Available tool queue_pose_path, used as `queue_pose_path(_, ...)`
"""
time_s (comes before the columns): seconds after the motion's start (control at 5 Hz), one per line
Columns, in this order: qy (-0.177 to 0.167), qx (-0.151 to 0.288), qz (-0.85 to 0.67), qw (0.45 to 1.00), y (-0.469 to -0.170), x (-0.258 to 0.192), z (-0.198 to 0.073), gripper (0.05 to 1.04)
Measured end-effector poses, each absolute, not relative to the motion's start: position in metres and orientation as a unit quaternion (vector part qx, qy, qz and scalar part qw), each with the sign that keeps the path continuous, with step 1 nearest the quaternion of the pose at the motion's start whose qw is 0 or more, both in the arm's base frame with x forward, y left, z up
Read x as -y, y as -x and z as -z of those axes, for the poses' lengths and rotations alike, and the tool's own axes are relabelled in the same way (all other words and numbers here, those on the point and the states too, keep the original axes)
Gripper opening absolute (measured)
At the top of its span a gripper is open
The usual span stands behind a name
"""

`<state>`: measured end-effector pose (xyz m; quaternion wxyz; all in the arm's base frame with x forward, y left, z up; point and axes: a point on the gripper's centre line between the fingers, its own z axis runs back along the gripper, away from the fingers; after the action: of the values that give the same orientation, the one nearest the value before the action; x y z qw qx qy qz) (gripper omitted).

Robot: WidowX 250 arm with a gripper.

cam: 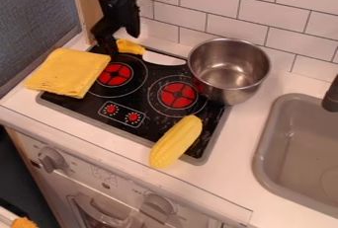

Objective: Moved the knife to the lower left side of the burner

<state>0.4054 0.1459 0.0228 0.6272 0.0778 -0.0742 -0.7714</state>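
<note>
My gripper [123, 43] is at the upper left, over the stove's back left corner. Its fingers stand apart, one reaching down beside the yellow handle and the other above it. The knife's yellow handle [131, 47] lies at the back edge of the black stove [139, 94], behind the left burner [115, 74]. A pale, curved shape that looks like its blade [165, 59] extends right towards the pot. Whether the gripper touches the handle is unclear.
A folded yellow cloth [68, 72] overlaps the stove's left side. The metal pot [230, 70] stands at the back right, near the right burner [178, 95]. A yellow corn cob [176, 141] crosses the front edge. The grey sink [265, 143] lies right; a tiled wall [224, 5] rises behind.
</note>
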Motion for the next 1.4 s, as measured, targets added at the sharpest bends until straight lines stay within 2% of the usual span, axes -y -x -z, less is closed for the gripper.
queue_pose_path(0.2,-0.073,0.069,0.768,0.632,-0.411,-0.146,-0.017,0.939)
queue_pose_path(0.4,-0.078,0.052,0.773,0.627,-0.414,-0.144,-0.014,0.652)
queue_pose_path(0.6,-0.082,0.046,0.771,0.630,-0.415,-0.144,-0.014,0.523)
queue_pose_path(0.8,-0.079,0.038,0.769,0.633,-0.414,-0.142,-0.014,0.523)
queue_pose_path(1.2,-0.075,0.050,0.767,0.636,-0.416,-0.138,-0.015,0.523)
queue_pose_path(1.4,-0.091,0.036,0.774,0.625,-0.417,-0.139,-0.025,0.523)
